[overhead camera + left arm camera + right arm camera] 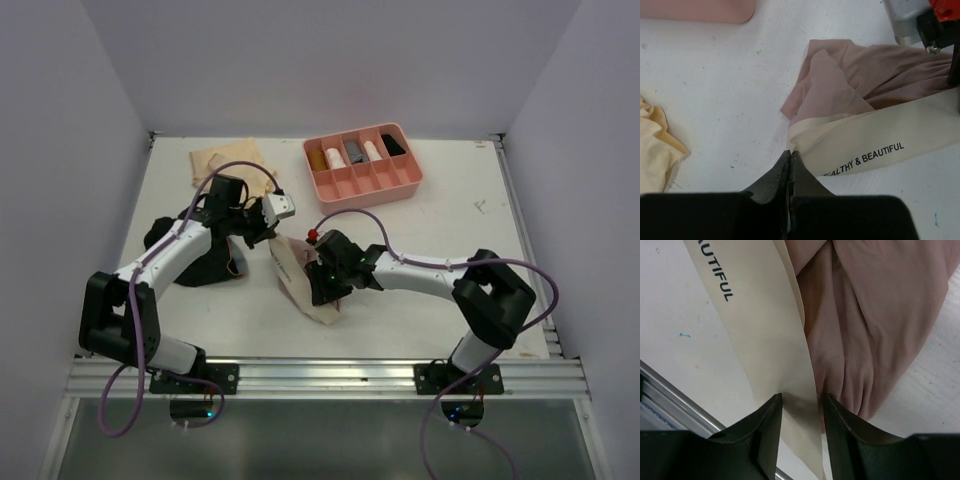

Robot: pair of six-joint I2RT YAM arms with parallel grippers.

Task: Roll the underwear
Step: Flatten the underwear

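The dusty pink underwear (pixel 298 272) lies partly folded at the table's near middle, its cream waistband (pixel 865 137) printed with black letters. My left gripper (pixel 266 236) is shut, its tips (pixel 790 153) at the waistband's corner, holding it up off the table. At the other end of the band my right gripper (pixel 322 288) is open. Its jaws stand apart (pixel 800 402) over the cream waistband (pixel 765 325), beside the pink folds (pixel 875 315). The black underwear (pixel 190 262) lies under my left arm. The pale tan underwear (pixel 225 160) (pixel 655 142) sits at the back left.
A pink divided tray (pixel 400 187) (pixel 700 10) with several rolled items stands at the back, right of centre. The metal rail (pixel 320 375) (pixel 670 392) runs along the table's near edge, on the near side of my right gripper. Grey walls close in both sides.
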